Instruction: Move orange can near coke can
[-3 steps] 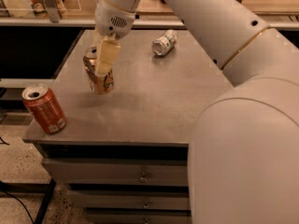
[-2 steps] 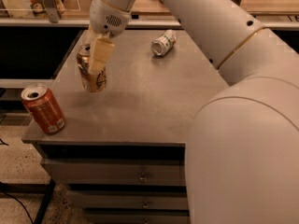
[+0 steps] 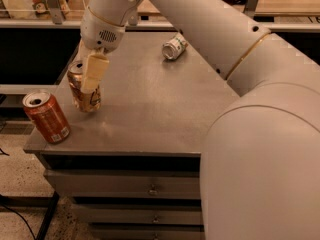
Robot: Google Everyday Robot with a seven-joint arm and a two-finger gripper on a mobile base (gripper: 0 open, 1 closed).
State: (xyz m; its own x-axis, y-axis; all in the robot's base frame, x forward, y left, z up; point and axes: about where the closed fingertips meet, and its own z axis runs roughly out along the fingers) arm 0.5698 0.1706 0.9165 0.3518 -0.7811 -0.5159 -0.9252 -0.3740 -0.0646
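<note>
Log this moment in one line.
pincer: shut on orange can | orange can: tilted, near coke can, apart | green can: lying far side

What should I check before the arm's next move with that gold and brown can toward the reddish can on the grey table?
1. Grip: the gripper has its fingers shut on the shiny amber-gold and brown soda can, over the table's left side: ok.
2. Target: the reddish-orange soda can with white label patch stands upright at the front-left corner: ok.
3. Gap between the two cans, nothing in it: ok.
4. Held can's base off the grey metal table: cannot tell.
5. The white-and-green can lies on its side at the far side, out of the way: ok.
</note>
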